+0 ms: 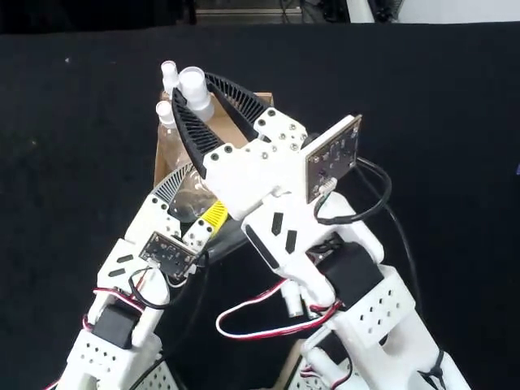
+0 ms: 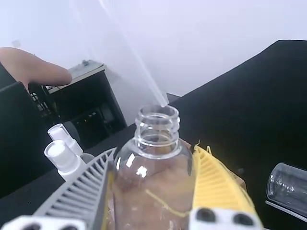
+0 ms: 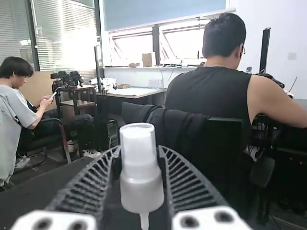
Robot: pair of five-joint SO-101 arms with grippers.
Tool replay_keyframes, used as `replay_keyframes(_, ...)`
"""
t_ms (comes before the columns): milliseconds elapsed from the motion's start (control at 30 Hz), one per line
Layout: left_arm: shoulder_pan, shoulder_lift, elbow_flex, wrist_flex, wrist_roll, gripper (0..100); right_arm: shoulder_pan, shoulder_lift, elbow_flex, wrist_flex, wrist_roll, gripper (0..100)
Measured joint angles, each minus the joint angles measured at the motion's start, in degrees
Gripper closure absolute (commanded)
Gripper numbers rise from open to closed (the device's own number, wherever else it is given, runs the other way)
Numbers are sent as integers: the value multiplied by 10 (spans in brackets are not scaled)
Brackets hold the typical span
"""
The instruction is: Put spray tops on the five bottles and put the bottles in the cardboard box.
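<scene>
Our right gripper (image 3: 139, 153) clamps the spray top (image 3: 139, 179) at the high view's upper centre, our left gripper (image 2: 154, 152) pinches the open bottle (image 2: 153, 182) just below it by the cardboard box (image 1: 157, 162), and a tilted approach could jam the top on the neck.

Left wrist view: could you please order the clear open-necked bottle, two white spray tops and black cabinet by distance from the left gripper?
1. Clear open-necked bottle, held in the left gripper.
2. Two white spray tops, just beyond.
3. Black cabinet, far behind.

Overhead; wrist cameras close on bottle (image 2: 153, 165), spray top (image 3: 139, 167)
</scene>
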Motion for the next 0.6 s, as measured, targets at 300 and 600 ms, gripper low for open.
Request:
replay_keyframes(300, 0, 0, 0, -23, 0, 938, -13, 0, 0, 0, 0, 966)
replay_keyframes(600, 0, 0, 0, -25, 0, 938, -15, 0, 0, 0, 0, 966)
